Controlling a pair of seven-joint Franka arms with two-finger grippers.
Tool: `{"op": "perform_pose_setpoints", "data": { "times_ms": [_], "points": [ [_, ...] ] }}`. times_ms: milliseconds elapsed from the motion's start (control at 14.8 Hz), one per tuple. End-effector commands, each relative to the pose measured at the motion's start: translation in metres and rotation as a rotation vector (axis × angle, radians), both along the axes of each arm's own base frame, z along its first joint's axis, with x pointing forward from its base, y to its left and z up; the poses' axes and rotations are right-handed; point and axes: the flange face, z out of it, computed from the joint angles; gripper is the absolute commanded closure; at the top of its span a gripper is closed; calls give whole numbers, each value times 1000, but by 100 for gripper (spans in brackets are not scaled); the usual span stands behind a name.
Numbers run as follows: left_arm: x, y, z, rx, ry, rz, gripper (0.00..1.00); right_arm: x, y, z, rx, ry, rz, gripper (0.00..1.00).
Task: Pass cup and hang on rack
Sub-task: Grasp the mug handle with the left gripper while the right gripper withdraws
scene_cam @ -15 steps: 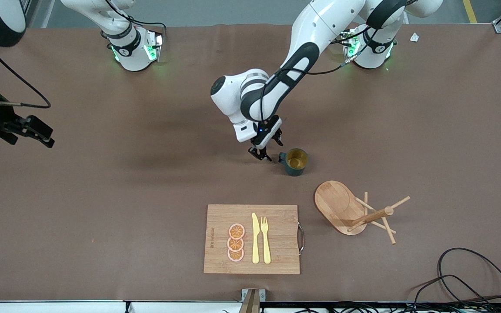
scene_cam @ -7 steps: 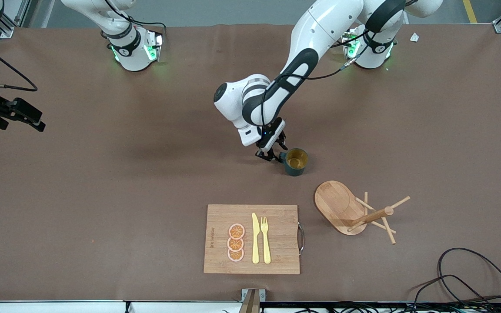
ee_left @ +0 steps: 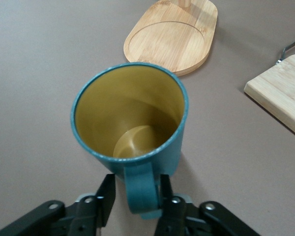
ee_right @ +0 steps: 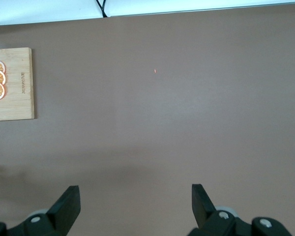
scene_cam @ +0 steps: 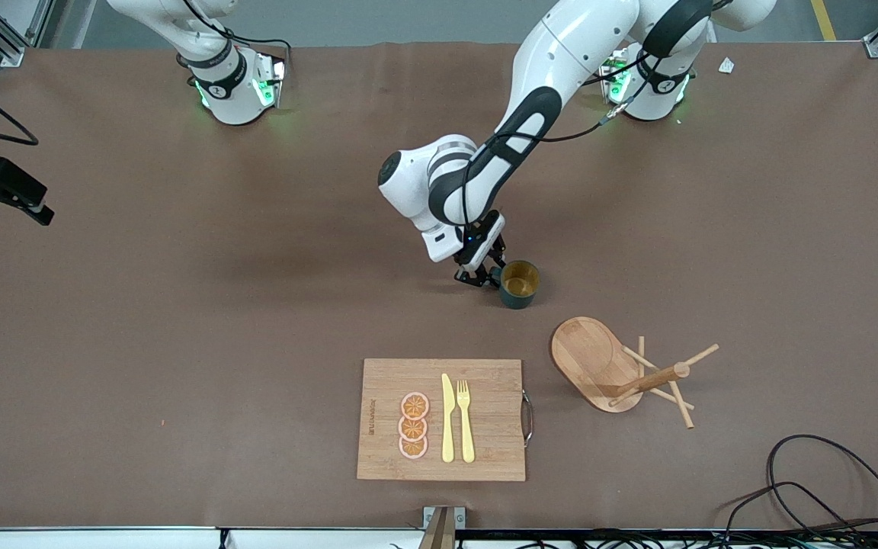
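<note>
The dark teal cup (scene_cam: 519,284) stands upright on the brown table, handle toward the left arm's gripper. My left gripper (scene_cam: 485,276) is low at the cup and open, one finger on each side of the handle. In the left wrist view the cup (ee_left: 130,118) fills the middle, with the handle between my left gripper's (ee_left: 136,189) fingers. The wooden rack (scene_cam: 614,370) stands nearer the front camera than the cup, toward the left arm's end; its oval base (ee_left: 172,37) shows in the left wrist view. My right gripper (scene_cam: 24,206) is open and empty at the right arm's end (ee_right: 135,201).
A bamboo cutting board (scene_cam: 441,419) with orange slices, a yellow knife and a fork lies near the front edge; it also shows in both wrist views (ee_left: 285,88) (ee_right: 10,83). Black cables (scene_cam: 812,488) lie at the front corner at the left arm's end.
My left gripper has moved in to the cup until its fingers straddle the handle. My right gripper has drawn back toward the table's end. The cup has not moved.
</note>
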Motion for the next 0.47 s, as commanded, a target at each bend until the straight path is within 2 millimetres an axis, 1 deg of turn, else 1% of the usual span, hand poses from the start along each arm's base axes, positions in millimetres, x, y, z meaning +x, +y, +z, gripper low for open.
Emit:
{"op": "perform_pose_setpoints", "data": {
  "times_ms": [0,136,271,339,407],
  "points": [
    [4,-6,7,13,4,-42,87,1,-5,3,6,4,9,0],
    [13,-11,24,-8,6,-59,98,2,-3,4,6,2,12,0],
    [23,-20,47,-42,10,-78,100,1,-5,4,6,2,9,0],
    [31,-22,64,-72,19,-75,100,1,-3,3,6,5,14,0],
    [47,-17,83,-114,43,-59,100,1,-3,3,6,7,14,0]
  ]
}}
